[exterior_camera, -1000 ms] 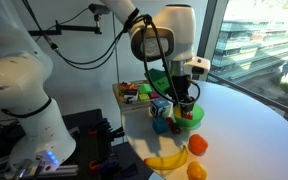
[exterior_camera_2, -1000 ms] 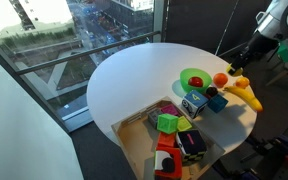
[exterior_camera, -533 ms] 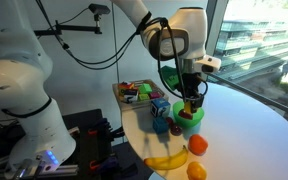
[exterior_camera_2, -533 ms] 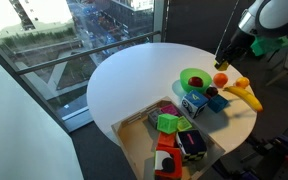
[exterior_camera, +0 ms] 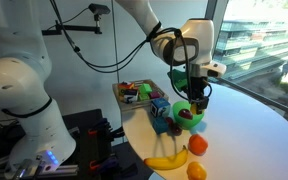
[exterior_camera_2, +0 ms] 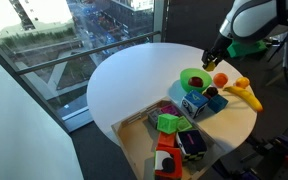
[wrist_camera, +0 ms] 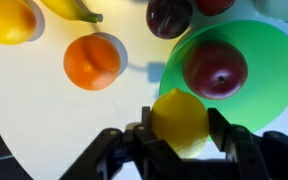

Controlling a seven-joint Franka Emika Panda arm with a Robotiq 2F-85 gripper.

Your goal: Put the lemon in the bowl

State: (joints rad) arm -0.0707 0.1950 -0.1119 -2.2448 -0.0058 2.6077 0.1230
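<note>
We gripped the lemon (wrist_camera: 181, 120) tight between the two jaws of our gripper (wrist_camera: 181, 132), with one jaw on each side of it. The lemon hung just above the rim of the green bowl (wrist_camera: 269, 60). A dark red fruit (wrist_camera: 215, 68) sat inside the bowl. An orange (wrist_camera: 92, 62) lay on the table (wrist_camera: 34, 110) near the bowl.

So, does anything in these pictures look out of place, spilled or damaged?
Nothing looks spilled or damaged. One thing stands out: the bowl already holds a dark red fruit, so the lemon, held by the gripper over the bowl's rim, may have less room to land.
</note>
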